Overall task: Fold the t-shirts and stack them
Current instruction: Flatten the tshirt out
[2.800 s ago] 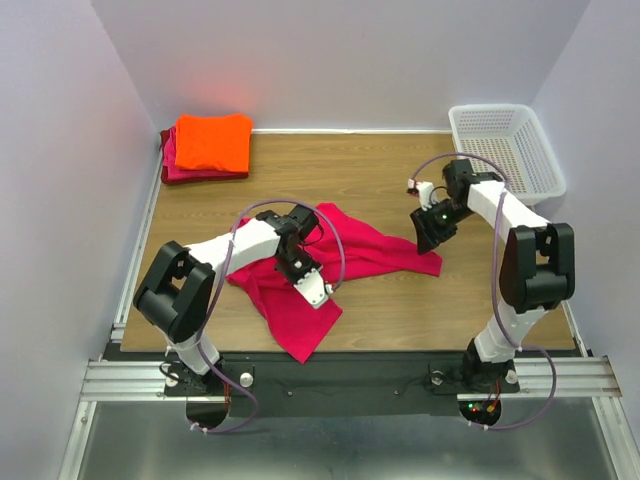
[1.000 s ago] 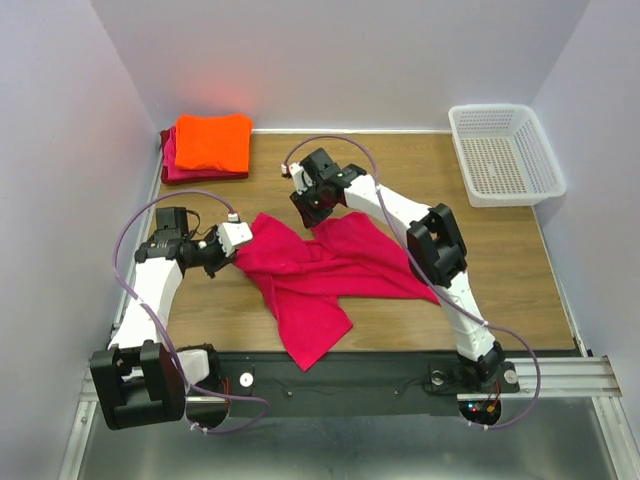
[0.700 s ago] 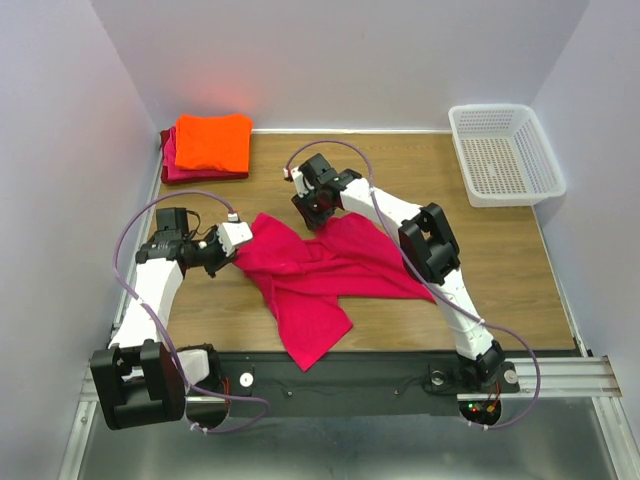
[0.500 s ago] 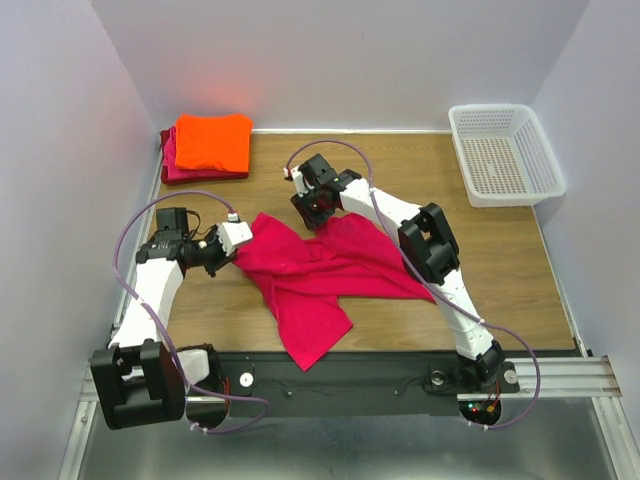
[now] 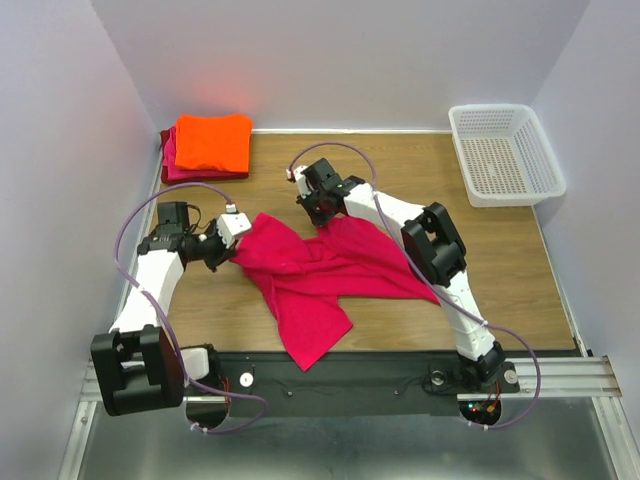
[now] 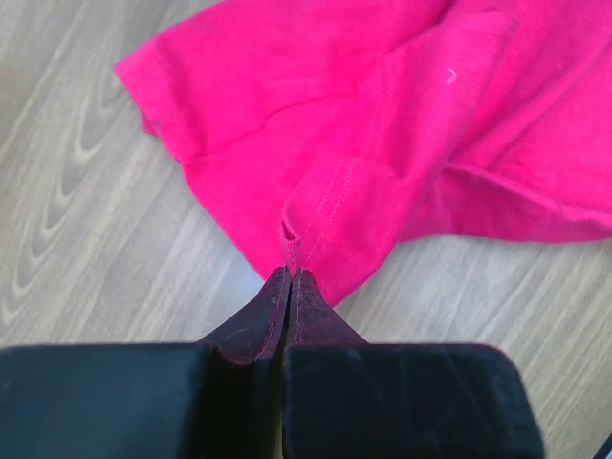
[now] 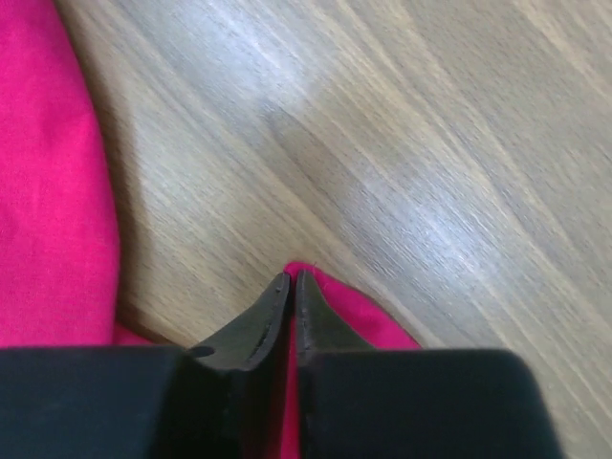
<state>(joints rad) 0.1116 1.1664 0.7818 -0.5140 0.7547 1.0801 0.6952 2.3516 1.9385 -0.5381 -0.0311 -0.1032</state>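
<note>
The left gripper (image 6: 290,274) and right gripper (image 7: 292,279) each clamp an edge of the crumpled magenta-pink cloth t-shirt (image 5: 320,265), fingers together. Likely to spread it flat.

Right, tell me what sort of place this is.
Probably a robot lab test cell, not a home: plain pale walls box in a wooden table, a metal mounting rail fronts it, and a magenta-pink cloth t-shirt lies there.

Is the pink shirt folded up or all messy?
Messy, not folded. The pink shirt lies spread and rumpled on the table, with the left fingers and right fingers each pinching an edge.
</note>
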